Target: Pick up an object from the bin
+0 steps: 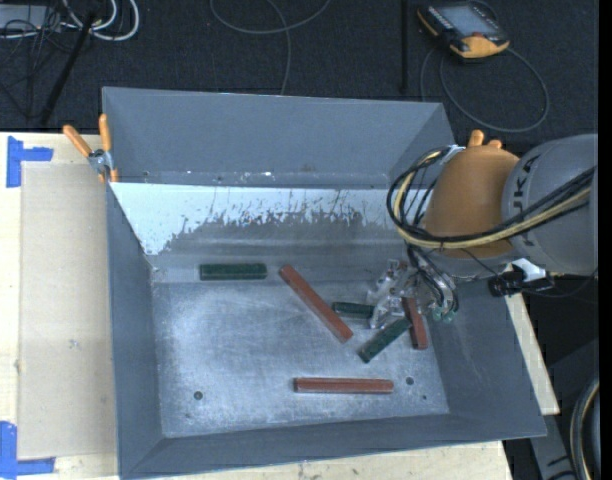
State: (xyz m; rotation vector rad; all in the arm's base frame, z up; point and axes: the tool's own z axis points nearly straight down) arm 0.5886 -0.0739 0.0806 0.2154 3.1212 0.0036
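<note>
Several sticks (343, 385) across grey bin (266, 138); gripper (406, 303) low at right, over dark green stick (383, 341) and brown stick (417, 325); grip state unclear.

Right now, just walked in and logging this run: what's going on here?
The arm reaches in from the right, its pincer low over a cluster at the right of the grey bin: a short red-brown stick and a dark green stick. Whether it grips either, I cannot tell. A longer red-brown stick lies near the front, a dark green bar back left.
</note>
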